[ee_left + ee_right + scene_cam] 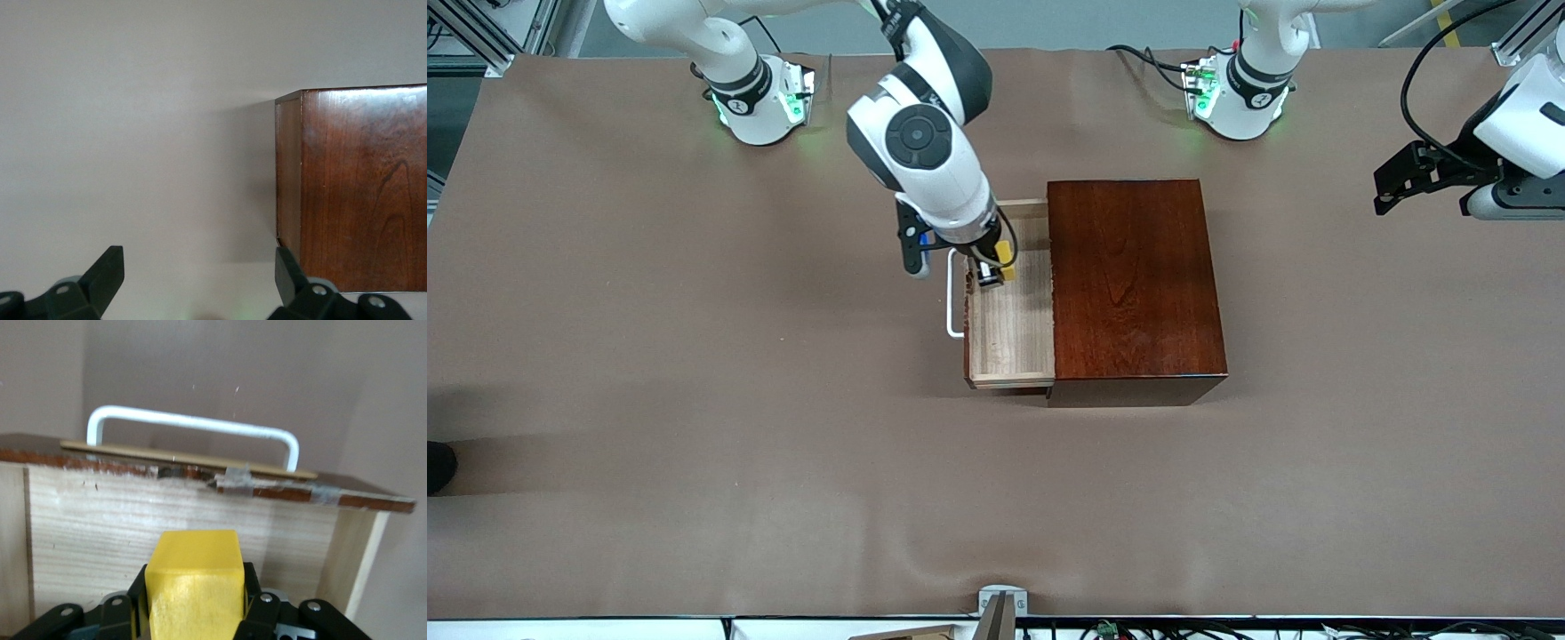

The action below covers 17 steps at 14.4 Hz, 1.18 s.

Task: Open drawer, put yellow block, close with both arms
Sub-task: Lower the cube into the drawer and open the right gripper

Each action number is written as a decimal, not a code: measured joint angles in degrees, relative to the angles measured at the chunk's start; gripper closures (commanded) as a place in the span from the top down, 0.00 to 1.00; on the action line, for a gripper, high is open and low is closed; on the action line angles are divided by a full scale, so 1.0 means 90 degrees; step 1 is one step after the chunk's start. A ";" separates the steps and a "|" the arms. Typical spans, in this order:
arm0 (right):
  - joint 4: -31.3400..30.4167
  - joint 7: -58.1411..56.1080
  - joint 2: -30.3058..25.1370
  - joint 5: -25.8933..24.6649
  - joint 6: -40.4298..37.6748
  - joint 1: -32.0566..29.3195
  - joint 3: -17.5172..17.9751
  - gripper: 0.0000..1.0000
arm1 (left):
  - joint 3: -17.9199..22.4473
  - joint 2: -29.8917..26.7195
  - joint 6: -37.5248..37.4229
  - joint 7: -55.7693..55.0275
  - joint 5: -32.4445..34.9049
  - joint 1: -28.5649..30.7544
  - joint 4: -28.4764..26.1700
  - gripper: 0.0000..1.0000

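Front view: drawer [1009,311] is pulled out of the mahogany box [1129,280] toward the right arm's end of the table, pale tray exposed, white handle [953,302] at the tray's 9 o'clock edge. Box sits mid-table on the brown cloth [694,400]. Right gripper [994,267] hangs over the open tray, up near its 12 o'clock corner, fingers clamped on the yellow block [1005,258]. Block is inside the tray's outline, in the gripper; can't tell if it touches the tray floor. Left gripper [1392,182] is out at the box's 3 o'clock, well apart from it, over bare cloth at the left arm's end; that arm is waiting.

Left wrist view: left gripper [200,283] fingers spread wide, nothing between them. Box [360,187] corner and side at 3 o'clock in frame, cloth everywhere else. One fingertip [287,267] lines up near the box's lower corner; contact can't be judged.

Right wrist view: yellow block [193,587] pinched between the right gripper [193,607] fingers, filling the gap. Ahead of it the inside of the drawer [167,533] front panel, light wood, with the handle [193,427] showing above the panel's top edge. Bits of grey tape [233,480] on that edge.
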 measured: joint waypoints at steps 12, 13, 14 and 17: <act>-0.0003 0.0044 0.0494 -0.0002 0.0061 0.0086 -0.0022 0.29 | 0.0009 0.0009 0.0001 0.0000 0.0000 0.0003 -0.0011 1.00; -0.0007 0.0042 0.0536 -0.0002 0.0061 0.0086 -0.0021 0.31 | 0.0010 0.0012 0.0005 0.0000 0.0000 0.0003 -0.0011 1.00; -0.0011 0.0040 0.0571 -0.0002 0.0061 0.0086 -0.0022 0.38 | 0.0010 0.0022 0.0008 0.0000 0.0000 0.0003 -0.0011 1.00; -0.0009 0.0040 0.0639 -0.0002 0.0064 0.0089 -0.0023 0.94 | 0.0011 0.0049 0.0022 0.0000 0.0000 0.0004 -0.0011 1.00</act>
